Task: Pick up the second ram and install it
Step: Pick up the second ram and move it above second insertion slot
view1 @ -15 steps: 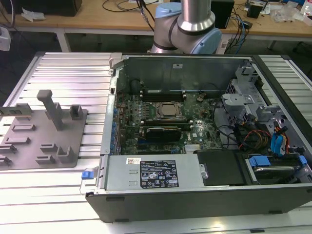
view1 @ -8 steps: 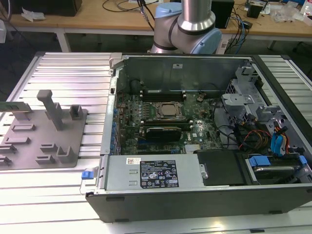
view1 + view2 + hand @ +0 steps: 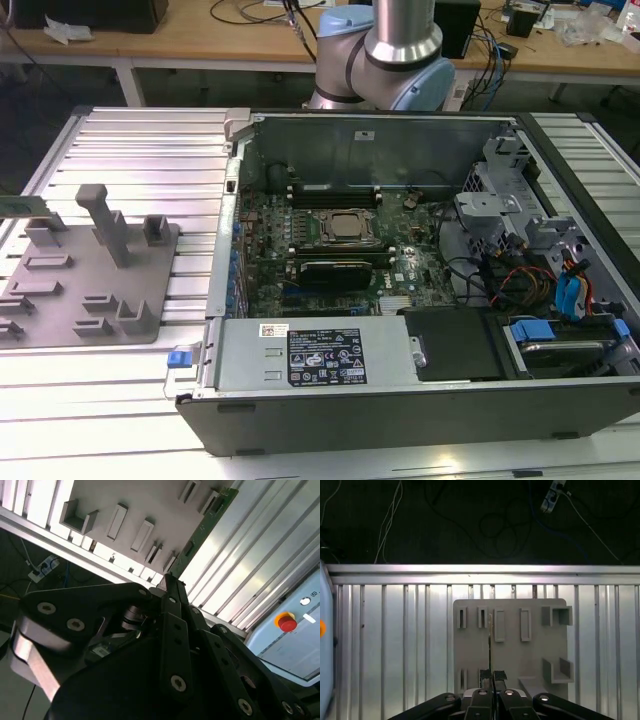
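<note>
A ribbed metal worktop (image 3: 130,150) carries an open computer case (image 3: 400,410) towards the exterior view's right. Inside it lies the motherboard (image 3: 270,225), with a square silver processor (image 3: 347,227) near its middle and a labelled power supply (image 3: 250,355) along the case's near wall. A grey fixture plate (image 3: 60,300) with upright blocks sits near the worktop's left edge. Above its far left corner the second ram (image 3: 24,207) hangs in the closed gripper. The arm (image 3: 400,40) rises behind the case's far wall.

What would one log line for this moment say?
gripper: above grey fixture | ram stick: held in gripper, clear of fixture | computer case: open
</note>
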### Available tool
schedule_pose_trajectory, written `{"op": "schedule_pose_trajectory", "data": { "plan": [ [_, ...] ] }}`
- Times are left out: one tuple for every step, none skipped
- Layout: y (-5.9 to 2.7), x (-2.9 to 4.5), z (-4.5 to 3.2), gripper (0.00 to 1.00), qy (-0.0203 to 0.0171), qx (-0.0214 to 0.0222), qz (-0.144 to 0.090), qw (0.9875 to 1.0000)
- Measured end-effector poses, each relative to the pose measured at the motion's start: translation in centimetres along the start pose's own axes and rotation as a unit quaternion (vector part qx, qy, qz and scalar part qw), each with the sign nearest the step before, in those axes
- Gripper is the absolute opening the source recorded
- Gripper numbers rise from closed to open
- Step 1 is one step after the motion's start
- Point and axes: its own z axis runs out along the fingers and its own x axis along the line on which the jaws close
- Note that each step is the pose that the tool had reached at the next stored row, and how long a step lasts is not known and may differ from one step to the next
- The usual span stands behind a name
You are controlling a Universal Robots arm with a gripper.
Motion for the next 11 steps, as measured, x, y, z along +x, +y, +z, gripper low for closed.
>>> {"op": "schedule_pose_trajectory", "data": {
  "plan": [
    [0.01, -0.01, -0.27, 0.09, 0.0000, 0.0000, 0.000, 1.0000],
    [0.02, -0.02, -0.69, 0.09, 0.0000, 0.0000, 0.000, 1.0000],
    [0.04, -0.02, -0.94, 0.09, 0.0000, 0.0000, 0.000, 1.0000],
    [0.05, -0.03, -1.18, 0.09, 0.0000, 0.0000, 0.000, 1.0000],
    [0.06, -0.03, -1.44, 0.09, -0.0001, 0.0001, 0.000, 1.0000],
    [0.07, -0.03, -1.61, 0.09, 0.0000, 0.0000, 0.000, 1.0000],
    [0.07, -0.04, -1.77, 0.09, 0.0000, 0.0001, 0.000, 1.0000],
    [0.08, -0.04, -1.88, 0.09, 0.0000, 0.0000, 0.000, 1.0000],
    [0.08, -0.04, -2.12, 0.09, 0.0000, 0.0000, 0.000, 1.0000],
    [0.09, -0.05, -2.37, 0.09, 0.0000, 0.0000, 0.000, 1.0000],
    [0.10, -0.05, -2.57, 0.09, 0.0000, 0.0000, 0.000, 1.0000]
  ]
}}
